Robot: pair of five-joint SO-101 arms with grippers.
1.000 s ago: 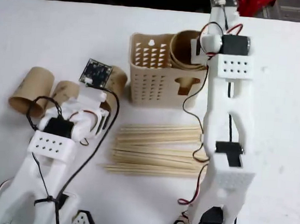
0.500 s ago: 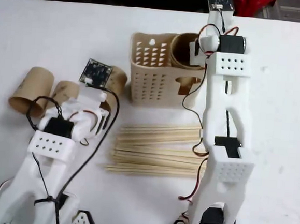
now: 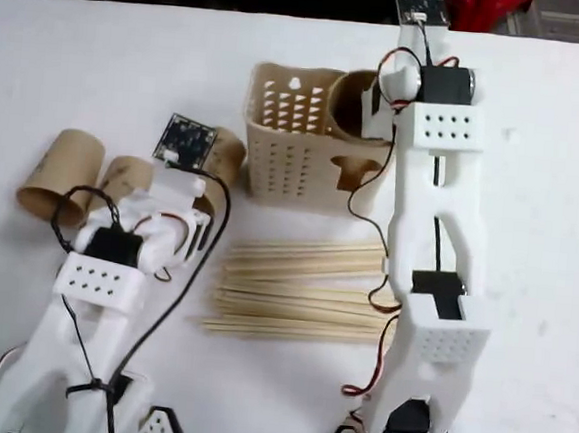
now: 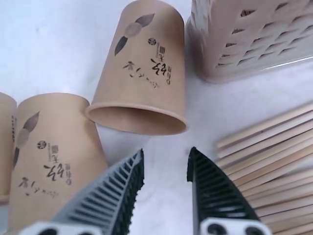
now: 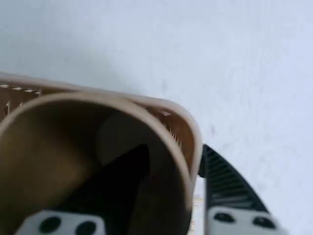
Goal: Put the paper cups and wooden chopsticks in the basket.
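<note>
Basket (image 3: 285, 151) farther left; paper cup (image 3: 353, 93) inside

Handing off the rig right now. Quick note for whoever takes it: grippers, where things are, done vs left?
Left gripper: open, low over the table, facing the mouth of the nearest of three loose cups, all lying on their sides.
Right gripper: open at the basket, one finger inside the cup in the basket, the other outside the basket wall.
Done: one cup in.
Left: the three loose cups and the chopsticks, piled on the table between the arms.
</note>
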